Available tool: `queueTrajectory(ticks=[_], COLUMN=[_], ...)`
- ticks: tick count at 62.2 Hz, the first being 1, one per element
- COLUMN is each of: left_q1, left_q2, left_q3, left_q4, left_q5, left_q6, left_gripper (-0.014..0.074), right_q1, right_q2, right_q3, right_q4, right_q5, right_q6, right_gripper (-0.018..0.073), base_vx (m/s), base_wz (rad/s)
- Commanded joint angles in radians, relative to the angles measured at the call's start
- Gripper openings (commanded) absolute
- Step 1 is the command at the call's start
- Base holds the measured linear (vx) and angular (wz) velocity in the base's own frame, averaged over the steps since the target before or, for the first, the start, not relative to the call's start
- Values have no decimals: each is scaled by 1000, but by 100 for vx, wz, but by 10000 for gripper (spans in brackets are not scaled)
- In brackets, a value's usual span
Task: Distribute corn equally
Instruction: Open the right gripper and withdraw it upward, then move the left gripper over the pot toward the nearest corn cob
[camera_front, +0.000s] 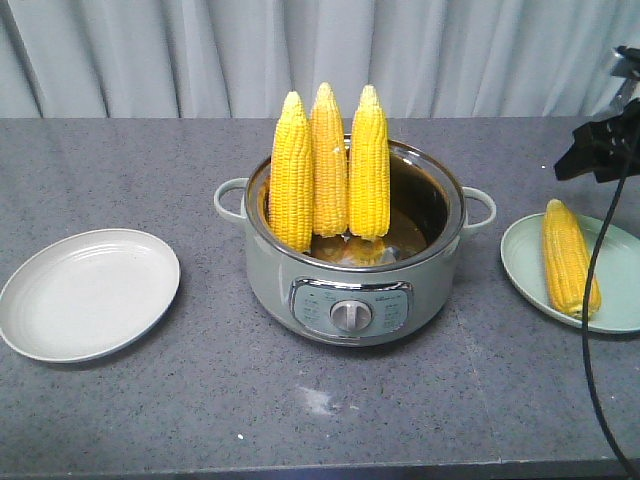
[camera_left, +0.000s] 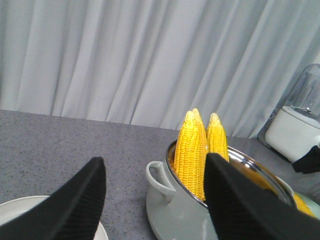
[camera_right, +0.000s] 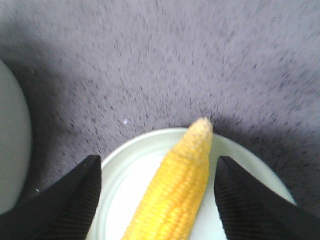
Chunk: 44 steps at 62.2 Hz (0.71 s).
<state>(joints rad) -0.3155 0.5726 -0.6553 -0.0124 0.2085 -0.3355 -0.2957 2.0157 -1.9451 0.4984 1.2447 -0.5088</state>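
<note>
One corn cob on plate, inside wide right end effector, untouched; left end effector wide.

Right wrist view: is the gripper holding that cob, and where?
Nothing is held. The right gripper is open, fingers apart either side of the cob, which lies on the plate. The left gripper is open and empty too.

The three tapered corn cobs in the round pale sage-green metal cooking pot are bright yellow, with kernels in neat rows. So is the single cob on the round mint-green plate; its tip fades to paler yellow. The pot has a shiny silver rim, a dark inside and a silver dial panel. The round off-white plate is plain. The desk is speckled grey and the pleated curtain is pale grey. Both arms' jaws are black and finely ribbed.
</note>
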Motion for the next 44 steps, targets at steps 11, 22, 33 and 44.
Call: queueTrajectory(ticks=[11, 22, 33, 44], left_q1=[-9, -23, -58, -60], left_q2=[80, 282, 530, 793], left_q3=[-127, -333, -602, -903], left_q4=[-3, -3, -71, -263], left_q5=[-52, 37, 146, 311], left_q6=[21, 134, 274, 420], left_gripper=[426, 426, 426, 426], right_q1=[-5, -5, -5, -5], right_q2=[-275, -440, -557, -596], right_q3=[-97, -97, -97, -97], right_q4=[188, 215, 203, 186], right_q5=[45, 45, 45, 45], right_q6=[-1, -2, -2, 2], right_gripper=[480, 477, 477, 477], base_vx=[0, 0, 0, 0], base_wz=[0, 0, 0, 0])
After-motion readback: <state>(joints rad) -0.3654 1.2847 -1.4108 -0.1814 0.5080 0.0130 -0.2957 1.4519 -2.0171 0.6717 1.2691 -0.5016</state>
